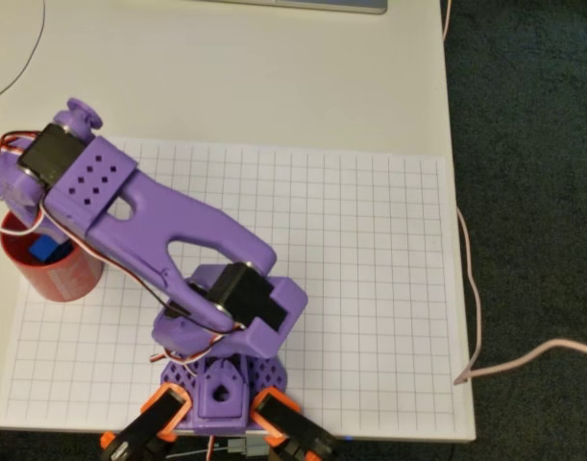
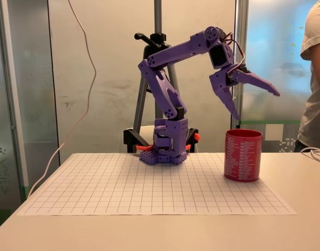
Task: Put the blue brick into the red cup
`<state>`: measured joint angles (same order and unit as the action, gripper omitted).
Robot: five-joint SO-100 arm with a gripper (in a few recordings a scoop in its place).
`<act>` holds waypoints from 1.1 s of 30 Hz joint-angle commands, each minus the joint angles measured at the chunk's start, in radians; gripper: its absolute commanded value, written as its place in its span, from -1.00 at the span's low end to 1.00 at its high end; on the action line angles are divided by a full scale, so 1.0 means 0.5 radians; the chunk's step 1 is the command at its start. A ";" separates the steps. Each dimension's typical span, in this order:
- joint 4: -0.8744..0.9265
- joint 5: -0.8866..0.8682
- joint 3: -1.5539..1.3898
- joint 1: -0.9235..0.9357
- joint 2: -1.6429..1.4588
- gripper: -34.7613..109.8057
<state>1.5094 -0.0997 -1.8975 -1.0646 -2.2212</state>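
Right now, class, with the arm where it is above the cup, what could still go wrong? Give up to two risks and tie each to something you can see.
1. The open gripper hangs just above the red cup; if it dips while pulling back, its lower finger could catch the rim and tip the cup.
2. In the overhead view the cup stands at the edge of the grid sheet, near the table's side, so a nudge might push it off along with the blue brick inside.

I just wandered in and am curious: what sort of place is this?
Probably an office or lab set up for robot trials: a purple arm clamped to a white table, a grid sheet beneath it, and glass partition walls behind.
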 commanded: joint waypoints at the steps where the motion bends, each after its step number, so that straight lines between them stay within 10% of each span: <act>1: -0.015 -0.015 0.021 0.018 -0.132 -0.52; 15: -0.138 -0.031 -0.043 0.141 -0.166 -0.52; 23: -0.844 -0.129 -0.199 1.384 -0.236 -0.52; 33: -0.752 -0.049 -0.132 2.129 -0.902 -0.52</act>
<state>1.0999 -0.1243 -2.0034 -0.0322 -2.5479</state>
